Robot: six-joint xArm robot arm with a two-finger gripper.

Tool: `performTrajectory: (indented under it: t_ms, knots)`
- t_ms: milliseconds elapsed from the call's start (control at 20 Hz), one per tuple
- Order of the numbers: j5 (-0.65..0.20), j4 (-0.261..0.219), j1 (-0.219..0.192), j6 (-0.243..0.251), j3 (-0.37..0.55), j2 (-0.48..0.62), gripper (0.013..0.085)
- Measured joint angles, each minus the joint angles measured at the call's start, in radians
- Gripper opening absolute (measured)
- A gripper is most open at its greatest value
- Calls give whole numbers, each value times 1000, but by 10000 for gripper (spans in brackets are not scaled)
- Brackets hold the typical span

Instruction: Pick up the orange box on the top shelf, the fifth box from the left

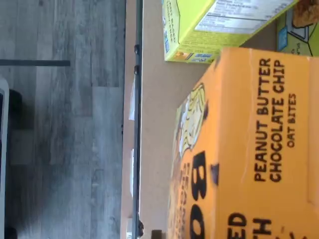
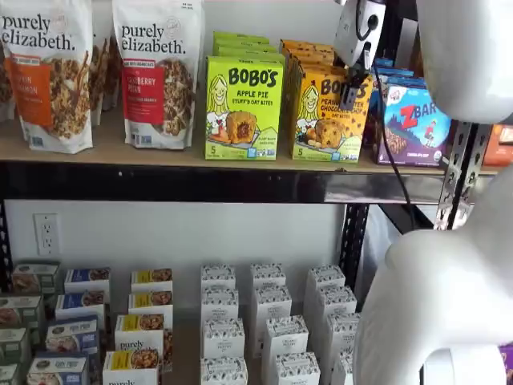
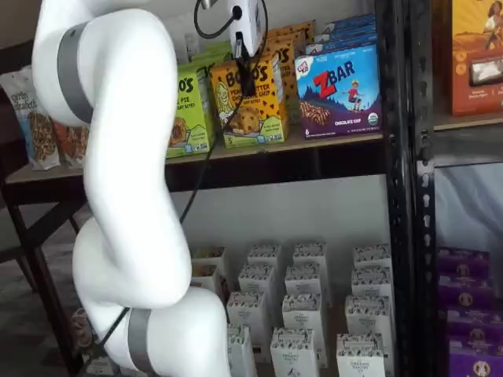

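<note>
Hanging before the orange box point(image 2: 325, 112) on the top shelf point(image 2: 160, 154), the gripper point(image 2: 348, 95) leaves unclear whether its jaws grip anything.

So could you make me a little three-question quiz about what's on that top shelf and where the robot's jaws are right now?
1. True or false: the orange Bobo's box stands between the lime-green Bobo's Apple Pie box and the blue ZBar box.
2. Which flavour is printed on the orange Bobo's box?
3. In both shelf views, the gripper hangs in front of: A) a purely elizabeth bag, B) the orange Bobo's box, C) the white boxes on the lower shelf.

Key:
1. True.
2. Peanut Butter Chocolate Chip.
3. B; whether the jaws are closed on it cannot be told.
</note>
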Motion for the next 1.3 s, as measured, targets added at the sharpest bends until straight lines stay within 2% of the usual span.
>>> performTrajectory:
  t_ms: [150, 200, 300, 400, 550, 600, 1100, 1300]
  knots:
    - [0, 3, -1, 0, 3, -4, 570]
    - [0, 3, -1, 0, 4, -5, 530]
    - [2, 3, 0, 0, 5, -6, 530]
    - [3, 4, 0, 1, 6, -8, 450]
    - [6, 10, -1, 0, 6, -9, 410]
    - [7, 11, -2, 0, 5, -9, 370]
    - [61, 2, 0, 3, -16, -10, 370]
    - [101, 18, -6, 4, -19, -27, 370]
